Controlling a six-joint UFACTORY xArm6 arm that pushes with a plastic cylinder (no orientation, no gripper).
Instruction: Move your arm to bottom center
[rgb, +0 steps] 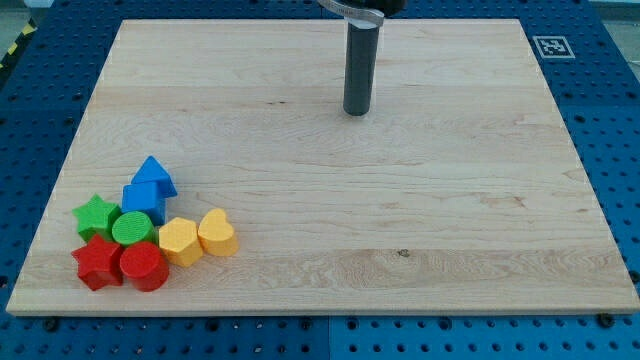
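My dark rod comes down from the view's top centre, and my tip (357, 112) rests on the wooden board (400, 220) in its upper middle. All the blocks sit far off at the view's lower left, in one tight cluster: a blue triangular block (155, 173), a blue cube (142, 199), a green star (95, 214), a green cylinder (132, 228), a red star (98, 262), a red cylinder (144, 266), a yellow hexagon (179, 240) and a yellow heart (217, 233). My tip touches no block.
A small black and white marker tag (552, 46) sits at the board's upper right corner. A blue perforated table surface (30, 110) surrounds the board on all sides.
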